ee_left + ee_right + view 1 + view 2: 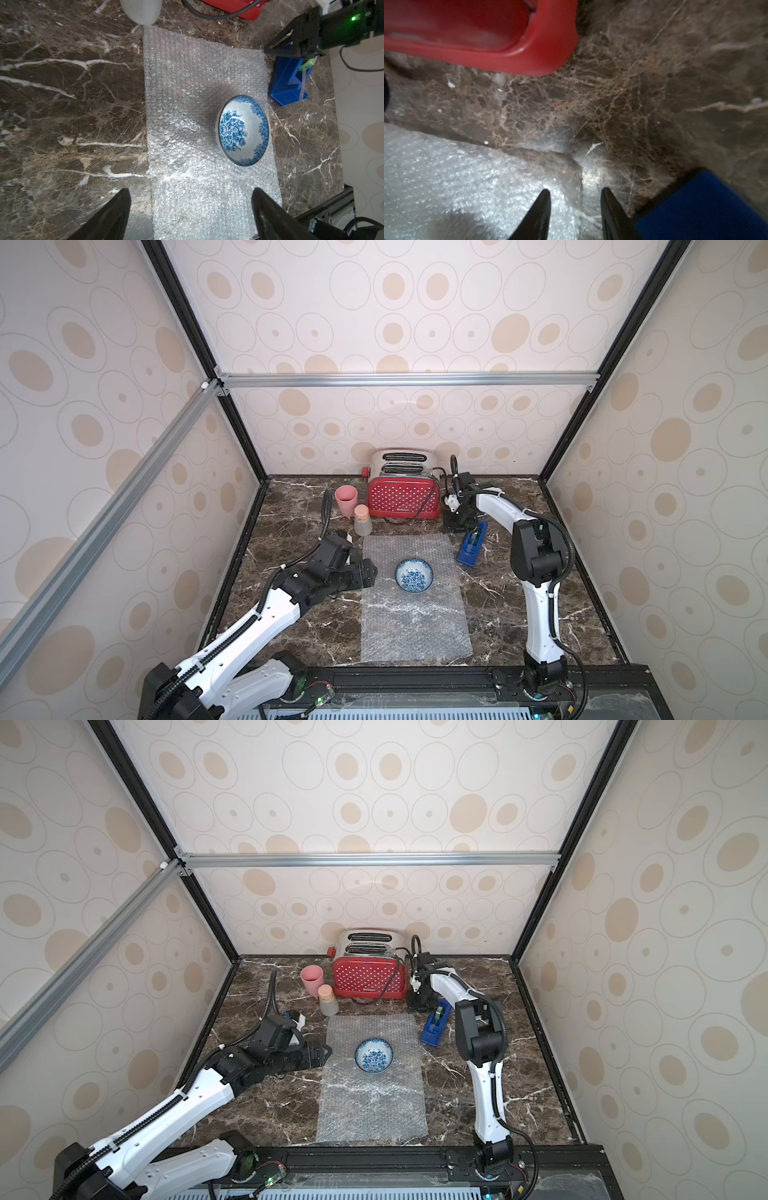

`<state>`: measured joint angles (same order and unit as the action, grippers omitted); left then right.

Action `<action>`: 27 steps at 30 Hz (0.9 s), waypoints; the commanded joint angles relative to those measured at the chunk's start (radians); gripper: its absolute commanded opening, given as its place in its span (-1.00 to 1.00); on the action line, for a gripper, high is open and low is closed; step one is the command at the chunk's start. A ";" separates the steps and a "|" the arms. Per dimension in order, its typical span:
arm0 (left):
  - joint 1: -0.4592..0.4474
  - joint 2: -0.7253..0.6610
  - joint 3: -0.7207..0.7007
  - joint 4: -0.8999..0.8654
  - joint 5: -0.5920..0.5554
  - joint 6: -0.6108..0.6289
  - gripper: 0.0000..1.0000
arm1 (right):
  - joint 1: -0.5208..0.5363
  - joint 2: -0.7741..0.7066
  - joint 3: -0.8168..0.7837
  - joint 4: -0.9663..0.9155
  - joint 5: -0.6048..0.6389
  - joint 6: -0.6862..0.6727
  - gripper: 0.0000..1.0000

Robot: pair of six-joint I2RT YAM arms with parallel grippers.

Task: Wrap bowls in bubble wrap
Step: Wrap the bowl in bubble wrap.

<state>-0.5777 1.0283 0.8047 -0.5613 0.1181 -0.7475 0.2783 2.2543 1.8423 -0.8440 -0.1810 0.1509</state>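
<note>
While the blue-and-white porcelain bowl (413,576) (373,1055) is sitting upright on the farther half of the bubble wrap sheet (415,626) (370,1106), both arms are reaching in towards that sheet from opposite sides. The sheet is lying flat on the dark marble bench (291,614), and the bowl is resting wholly inside its edges, open side up, with the floral pattern showing in the left wrist view (243,131).

The left end effector (368,573) (326,1052) is pointing at the bowl from the sheet's left edge, well short of touching it. Its fingers are standing spread wide in the left wrist view (190,190) and are gripping nothing.

The right end effector (454,527) (417,1004) is hanging tip-down at the sheet's far right corner, between the red polka-dot toaster (403,493) (370,973) and the blue tape dispenser (471,547) (434,1025). In the right wrist view its fingers are standing partly parted (576,189), one over the bubble wrap (446,176) and one over bare bench, with the sheet's corner edge running between them; nothing is being pinched.

A pink cup (346,499) and a small clear bottle with a cork stopper (362,524) are standing just left of the toaster, the bottle right at the sheet's far left corner.
</note>
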 commanded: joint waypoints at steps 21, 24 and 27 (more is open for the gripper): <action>0.008 0.039 -0.021 0.038 0.014 -0.009 0.80 | 0.055 -0.116 -0.088 0.030 -0.061 0.016 -0.82; 0.017 0.056 -0.044 0.067 0.012 -0.017 0.79 | 0.078 -0.202 -0.132 0.054 -0.096 0.029 -0.93; 0.023 0.078 -0.051 0.102 0.012 -0.017 0.80 | 0.111 -0.295 -0.212 0.094 -0.103 0.040 -0.97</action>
<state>-0.5663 1.0904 0.7574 -0.4927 0.1333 -0.7582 0.3553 2.0544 1.6745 -0.7753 -0.2497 0.1787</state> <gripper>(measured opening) 0.897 0.043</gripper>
